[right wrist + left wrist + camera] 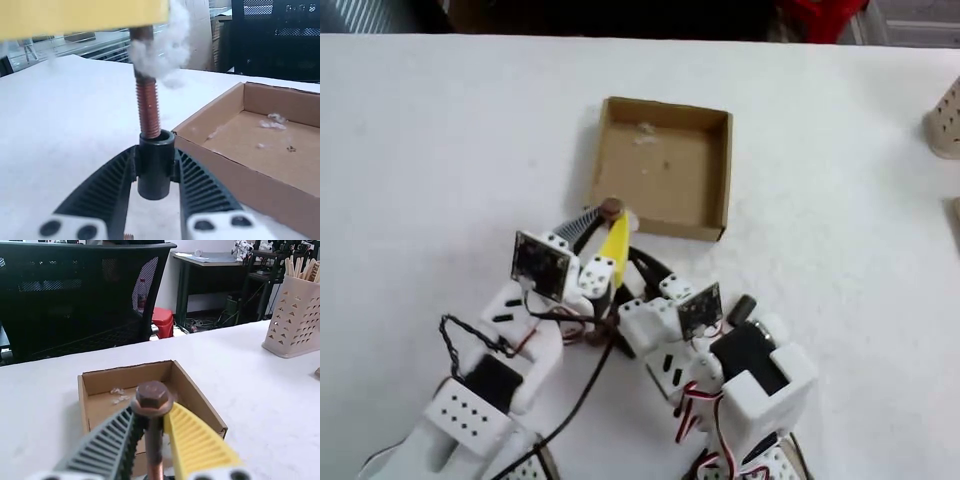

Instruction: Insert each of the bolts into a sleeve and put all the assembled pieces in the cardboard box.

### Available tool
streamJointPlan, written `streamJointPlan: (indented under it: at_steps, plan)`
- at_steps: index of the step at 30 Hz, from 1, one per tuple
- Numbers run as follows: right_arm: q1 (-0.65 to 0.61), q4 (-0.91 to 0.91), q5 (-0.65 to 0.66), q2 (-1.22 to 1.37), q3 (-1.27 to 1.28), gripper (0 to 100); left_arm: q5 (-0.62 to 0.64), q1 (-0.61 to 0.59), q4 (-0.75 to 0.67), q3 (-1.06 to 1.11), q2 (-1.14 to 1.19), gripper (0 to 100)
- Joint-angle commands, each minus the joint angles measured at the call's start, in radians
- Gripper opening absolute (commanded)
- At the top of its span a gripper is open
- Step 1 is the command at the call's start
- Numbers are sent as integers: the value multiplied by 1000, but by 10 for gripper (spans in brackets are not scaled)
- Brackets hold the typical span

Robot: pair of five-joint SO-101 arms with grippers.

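Worktop: white, with both arms based at its near edge.
Box: open cardboard, about mid-worktop; a few white scraps lay on its floor.
Left pincer: one grey finger and one yellow finger, clamped on the bolt just under its head.
Bolt: copper-coloured with a hex head, held upright between the left pincer's fingers, head just past their tips. It hung at the box's near wall, by the near left corner. In the right wrist view its threaded shank ran straight down to the sleeve's open top, and the tip seemed to sit just inside the mouth.
Right pincer: two black ribbed fingers closed on the sleeve, one on either side.
Sleeve: short black tube, upright between the right pincer's fingertips, right below the bolt and just outside the box's near wall. I could not tell whether its base touched the worktop.
Holder: beige, slotted, near the worktop's right edge, well apart from the box.
Chair: black mesh, beyond the far edge.
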Motion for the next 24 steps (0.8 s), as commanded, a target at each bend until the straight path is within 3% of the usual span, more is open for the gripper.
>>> streamJointPlan:
  at_steps: [1,12,21,24]
  plan:
    - [-10,-1,-8,-28,8,16,-6,15,-84,14,-21,24]
    - [-10,-1,-8,-28,8,16,-6,15,-78,12,7,24]
    - [-8,-1,-6,-28,8,16,-5,7,-80,-127,381,24]
    - [-8,-1,-5,-27,8,16,-5,5,-81,-141,406,24]
